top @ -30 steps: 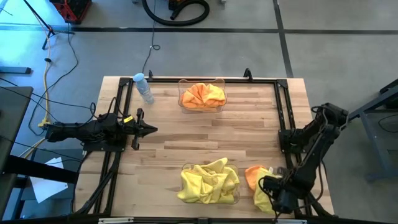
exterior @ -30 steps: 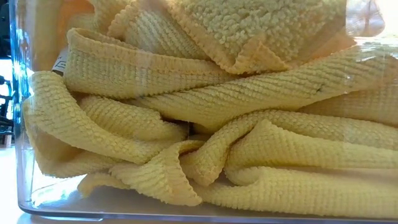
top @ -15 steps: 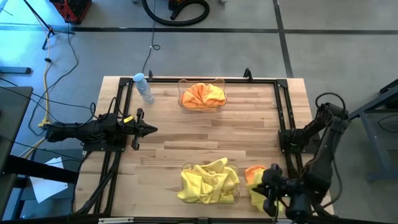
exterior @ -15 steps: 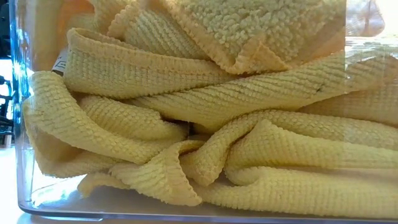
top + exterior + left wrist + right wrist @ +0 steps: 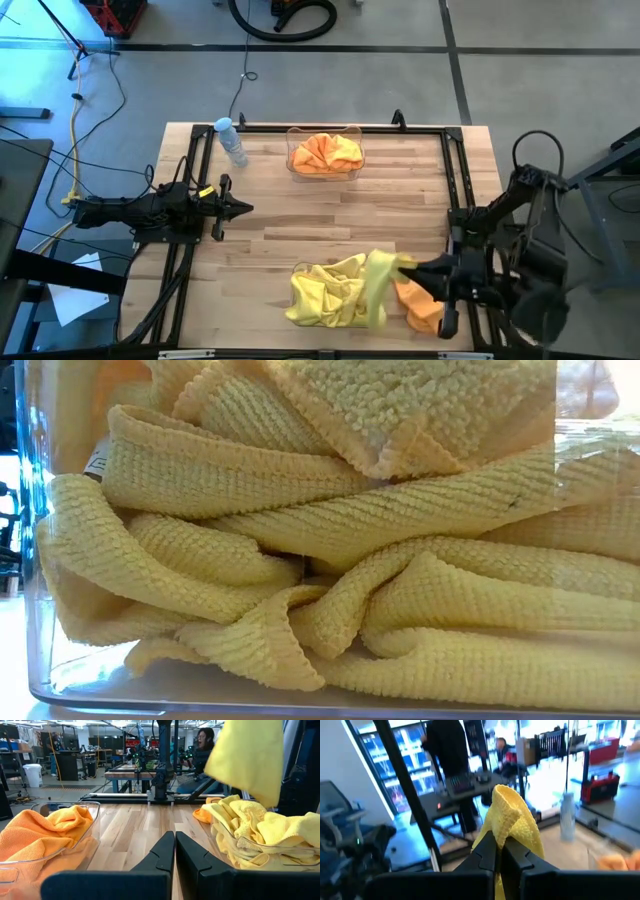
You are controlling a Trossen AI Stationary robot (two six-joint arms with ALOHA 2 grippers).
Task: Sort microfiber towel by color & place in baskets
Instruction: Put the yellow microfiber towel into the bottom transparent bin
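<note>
A yellow microfiber towel (image 5: 377, 285) is pinched in the fully closed right gripper (image 5: 408, 265) at 5 o'clock on the counter (image 5: 300, 215), raised for transfer above the clear plastic rectangular basket (image 5: 335, 296) of yellow towels.

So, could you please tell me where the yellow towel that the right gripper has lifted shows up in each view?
High view: the lifted towel hangs from the right gripper, over the yellow basket's right end.
Low view: not identifiable; basket contents fill it.
Left wrist view: upper right, above that basket.
Right wrist view: centre, pinched between the fingers.
Shared landmark: the yellow basket.
</note>
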